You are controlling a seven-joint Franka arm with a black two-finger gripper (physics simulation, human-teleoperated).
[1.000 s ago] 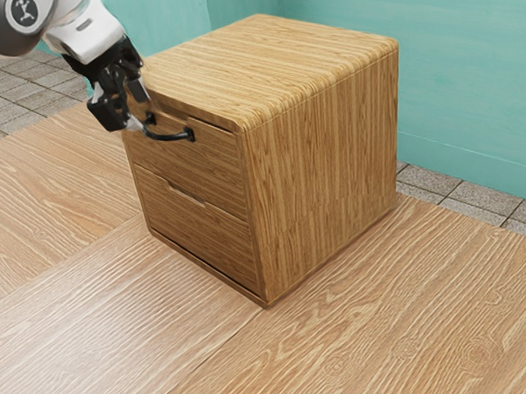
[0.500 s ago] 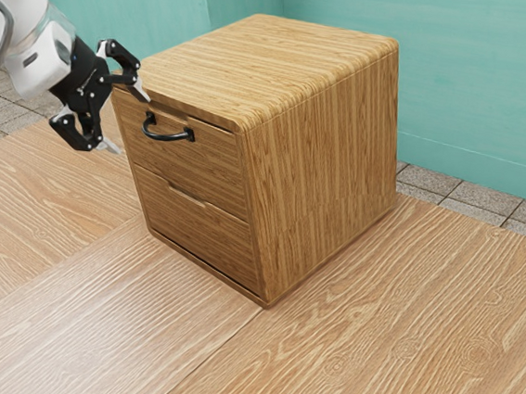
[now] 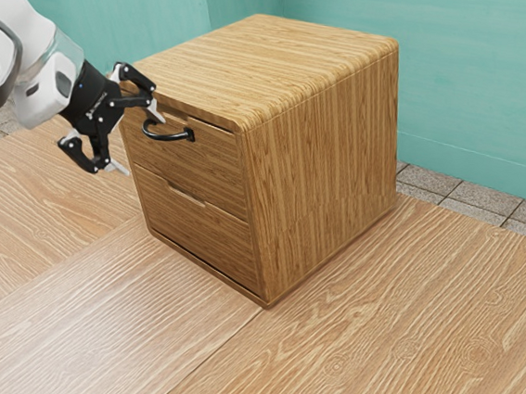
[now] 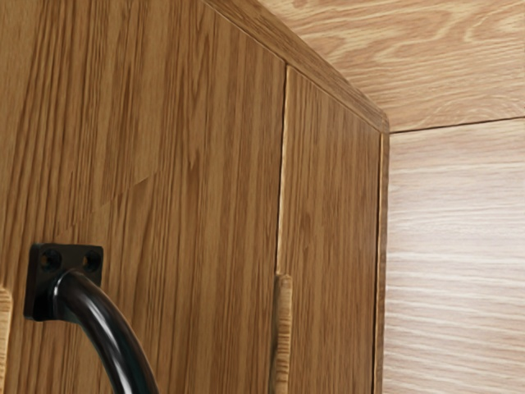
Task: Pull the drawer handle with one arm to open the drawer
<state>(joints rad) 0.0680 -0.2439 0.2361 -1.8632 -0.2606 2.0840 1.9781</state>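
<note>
Exterior view: fingers point(image 3: 135, 78) spread open at the end of the black handle point(image 3: 168, 133) on the top drawer point(image 3: 206, 159), gripping nothing.

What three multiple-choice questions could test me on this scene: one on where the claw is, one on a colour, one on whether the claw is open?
1. Where is the gripper relative to the cabinet?
A. on its top
B. at its front, by the upper drawer's handle
C. behind it

2. What colour is the handle?
A. black
B. red
C. silver

3. The gripper is:
A. shut on the handle
B. open
C. holding a cup

Answers:
1 B: the exterior view shows it beside the handle.
2 A: the handle is black in both views.
3 B: its fingers stand wide apart, clamping nothing.
</note>
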